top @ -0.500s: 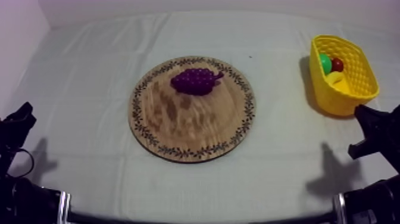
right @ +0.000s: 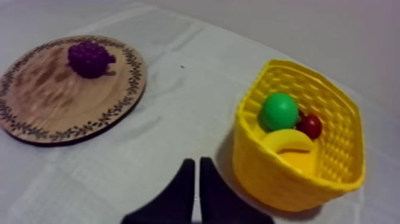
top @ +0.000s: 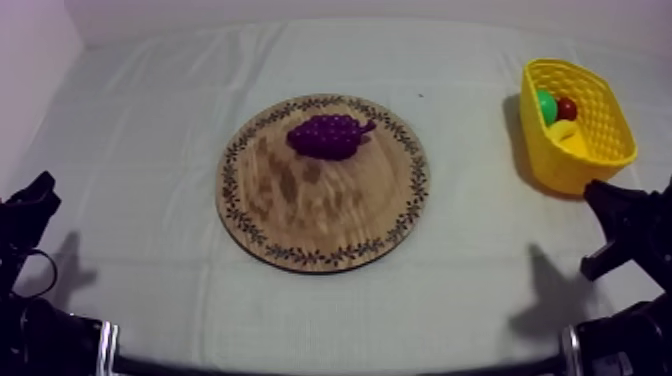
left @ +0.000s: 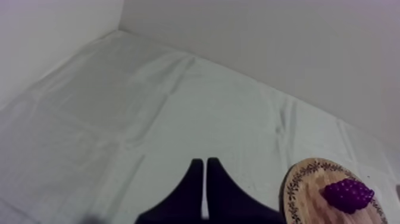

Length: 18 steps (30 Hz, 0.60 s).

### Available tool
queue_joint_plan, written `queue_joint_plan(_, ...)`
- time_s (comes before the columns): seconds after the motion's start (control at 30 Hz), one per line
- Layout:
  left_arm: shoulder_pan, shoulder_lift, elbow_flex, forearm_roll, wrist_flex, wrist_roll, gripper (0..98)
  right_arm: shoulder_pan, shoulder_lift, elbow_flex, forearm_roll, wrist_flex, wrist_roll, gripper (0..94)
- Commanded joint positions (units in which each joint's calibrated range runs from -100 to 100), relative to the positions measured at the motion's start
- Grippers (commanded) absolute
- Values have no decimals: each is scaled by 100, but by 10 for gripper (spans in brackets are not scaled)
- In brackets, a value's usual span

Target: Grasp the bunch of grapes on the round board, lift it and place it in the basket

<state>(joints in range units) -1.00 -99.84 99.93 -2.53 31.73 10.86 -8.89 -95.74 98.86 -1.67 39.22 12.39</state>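
Observation:
The purple bunch of grapes [top: 327,135] lies on the far part of the round wooden board [top: 322,215] in the middle of the table. The yellow basket [top: 590,160] stands at the far right. My left gripper [top: 42,185] sits low at the left edge, well away from the board. In the left wrist view its fingers [left: 205,167] lie together as a narrow wedge over bare cloth, with the grapes [left: 347,195] off to the side. My right gripper [top: 594,190] hovers just in front of the basket. Its fingers [right: 196,164] are shut on nothing beside the basket wall [right: 268,179].
Inside the basket lie a green fruit [right: 280,111], a small red fruit [right: 309,126] and a banana [right: 286,142]. Bare cloth [top: 480,270] lies between the board [right: 59,107] and the basket. A wall runs along the table's far edge.
My right gripper has shifted slightly to the left near the basket's front. The left arm, grapes and board have not moved.

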Motion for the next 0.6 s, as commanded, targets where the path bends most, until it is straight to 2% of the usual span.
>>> queue_joint_plan(0.0,2,2,-4,1,-4,-1,0,-184,26,-89,22,244,-51,4)
queue_joint_plan(0.1,2,2,-4,1,-4,0,0,-496,335,-168,344,277,-688,4)
queue_joint_plan(0.23,2,2,-4,1,-4,-1,0,-974,1293,-617,1206,320,-1792,4)
queue_joint_plan(0.33,2,2,-4,1,-4,0,0,-1212,2217,-1270,1693,472,-2271,5)
queue_joint_plan(0.43,2,2,-4,1,-4,1,0,-1418,3175,-2167,1974,779,-2436,6)
queue_joint_plan(0.57,2,2,-4,1,-4,1,0,-1687,4269,-3529,1920,1244,-2043,7)
